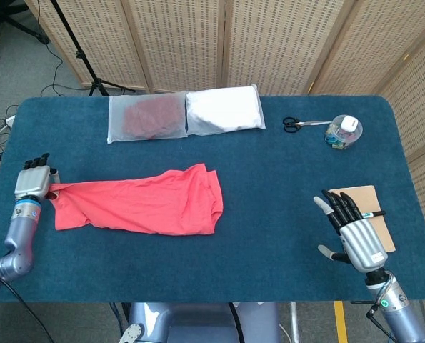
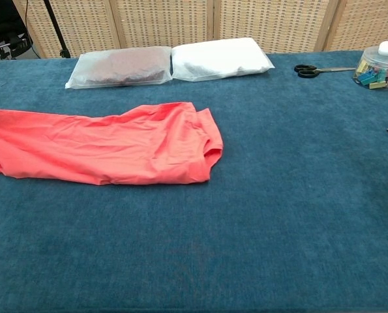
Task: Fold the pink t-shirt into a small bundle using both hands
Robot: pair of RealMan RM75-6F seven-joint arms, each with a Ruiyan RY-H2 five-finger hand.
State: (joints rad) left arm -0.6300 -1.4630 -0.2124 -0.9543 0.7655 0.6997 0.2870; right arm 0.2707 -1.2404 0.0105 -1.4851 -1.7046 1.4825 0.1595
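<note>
Two bagged packets [image 1: 183, 114] lie at 12 o'clock of the shirt [image 1: 137, 206]; scissors [image 1: 300, 124] and jar [image 1: 343, 131] at 2. Left hand [image 1: 32, 183] pinches its 9 o'clock corner; right hand [image 1: 355, 232] spread, empty.

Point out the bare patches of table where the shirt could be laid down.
Bare cloth lies between the pink t-shirt and the right hand, and along the near edge. The far edge is crowded: two bagged garments, scissors, a clip jar.

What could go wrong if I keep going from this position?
The left hand pinches the pink t-shirt at the table's left edge; more pulling may drag cloth overboard. The right hand, open beside the notebook, lies far from the shirt, so a two-handed fold needs a long reach.
</note>
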